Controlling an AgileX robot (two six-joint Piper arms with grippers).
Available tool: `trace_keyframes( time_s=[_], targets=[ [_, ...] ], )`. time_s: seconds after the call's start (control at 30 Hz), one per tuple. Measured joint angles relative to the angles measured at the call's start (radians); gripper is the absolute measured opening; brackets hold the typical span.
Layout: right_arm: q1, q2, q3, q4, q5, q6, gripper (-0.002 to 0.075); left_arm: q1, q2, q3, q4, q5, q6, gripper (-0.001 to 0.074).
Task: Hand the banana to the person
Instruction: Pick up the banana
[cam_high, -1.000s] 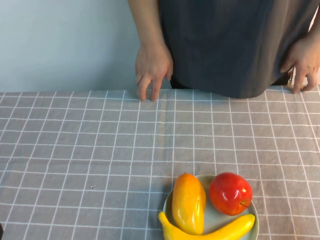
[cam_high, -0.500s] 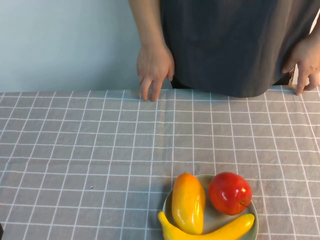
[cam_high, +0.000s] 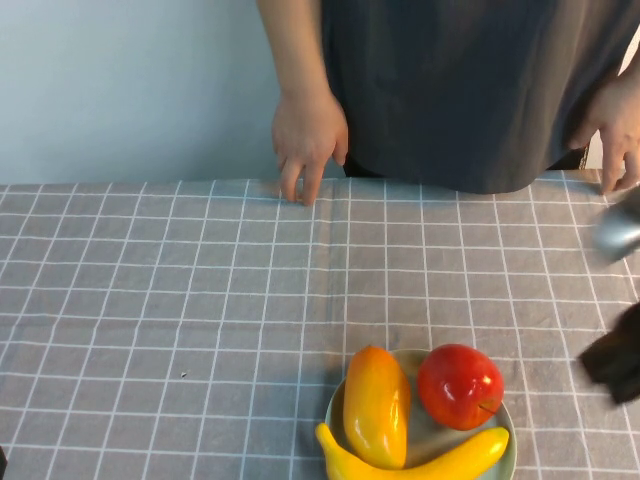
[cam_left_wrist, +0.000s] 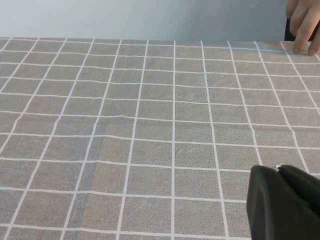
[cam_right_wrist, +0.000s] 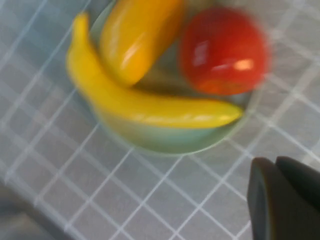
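Observation:
The banana (cam_high: 420, 465) is long, curved and yellow. It lies along the near edge of a pale green plate (cam_high: 510, 432) at the table's near side; it also shows in the right wrist view (cam_right_wrist: 140, 102). The person (cam_high: 450, 90) in a dark grey shirt stands at the far edge, with one hand (cam_high: 308, 135) touching the cloth and the other hand (cam_high: 620, 120) at the far right. My right gripper (cam_high: 615, 365) is a blurred dark shape at the right edge, right of the plate; its fingers are shut and empty (cam_right_wrist: 272, 162). My left gripper (cam_left_wrist: 277, 170) is shut and empty over bare cloth.
A plump yellow-orange mango (cam_high: 378, 405) and a red apple (cam_high: 460, 385) share the plate, just behind the banana. A grey checked cloth (cam_high: 200, 300) covers the table. A pale wall stands behind the person.
My right arm has come into the high view at the right edge, where it did not show before. The person's hands shifted slightly. The fruit has not moved.

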Motion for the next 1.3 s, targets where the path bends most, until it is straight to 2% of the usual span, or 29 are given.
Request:
trace_keyframes(
  time_s=[0.07, 0.2, 0.33, 0.37, 0.4, 0.43, 0.47, 0.5, 0.53, 0.57, 0.6, 0.63, 0.67, 0.83, 0.9, 0.93, 1.3],
  targets=[
    [0.123, 0.054, -0.004, -0.027, -0.067, -0.015, -0.0006, 0.000, 0.000, 0.000, 0.000, 0.000, 0.000, 0.0000],
    [0.305, 0.130, -0.004, -0.086, -0.139, -0.077, -0.0005, 0.000, 0.000, 0.000, 0.000, 0.000, 0.000, 0.0000],
    [0.402, 0.179, -0.004, -0.098, -0.154, -0.254, -0.0005, 0.000, 0.000, 0.000, 0.000, 0.000, 0.000, 0.0000],
    [0.417, 0.191, -0.004, -0.104, -0.154, -0.297, 0.0066, 0.000, 0.000, 0.000, 0.000, 0.000, 0.000, 0.0000],
    [0.426, 0.204, -0.004, -0.108, -0.154, -0.324, 0.0102, 0.000, 0.000, 0.000, 0.000, 0.000, 0.000, 0.0000],
    [0.432, 0.217, -0.004, -0.118, -0.154, -0.348, 0.0046, 0.000, 0.000, 0.000, 0.000, 0.000, 0.000, 0.0000],
    [0.437, 0.229, -0.004, -0.129, -0.154, -0.364, 0.0214, 0.000, 0.000, 0.000, 0.000, 0.000, 0.000, 0.0000],
    [0.439, 0.241, -0.004, -0.145, -0.155, -0.369, 0.0265, 0.000, 0.000, 0.000, 0.000, 0.000, 0.000, 0.0000],
    [0.439, 0.256, -0.004, -0.158, -0.155, -0.368, 0.0176, 0.000, 0.000, 0.000, 0.000, 0.000, 0.000, 0.0000],
    [0.439, 0.274, -0.004, -0.171, -0.157, -0.370, 0.0385, 0.000, 0.000, 0.000, 0.000, 0.000, 0.000, 0.0000],
    [0.439, 0.289, -0.004, -0.180, -0.157, -0.375, 0.0433, 0.000, 0.000, 0.000, 0.000, 0.000, 0.000, 0.0000],
    [0.439, 0.309, -0.004, -0.182, -0.157, -0.390, 0.0328, 0.000, 0.000, 0.000, 0.000, 0.000, 0.000, 0.0000],
    [0.439, 0.329, -0.004, -0.182, -0.164, -0.415, 0.0482, 0.000, 0.000, 0.000, 0.000, 0.000, 0.000, 0.0000],
    [0.439, 0.410, -0.004, -0.163, -0.238, -0.498, 0.0488, 0.000, 0.000, 0.000, 0.000, 0.000, 0.000, 0.0000],
    [0.439, 0.430, -0.004, -0.166, -0.214, -0.469, 0.0475, 0.000, 0.000, 0.000, 0.000, 0.000, 0.000, 0.0000],
    [0.439, 0.442, -0.004, -0.166, -0.290, -0.502, 0.0477, 0.000, 0.000, 0.000, 0.000, 0.000, 0.000, 0.0000],
    [0.425, 0.523, -0.004, -0.191, -0.377, -0.500, 0.0487, 0.000, 0.000, 0.000, 0.000, 0.000, 0.000, 0.0000]
  ],
)
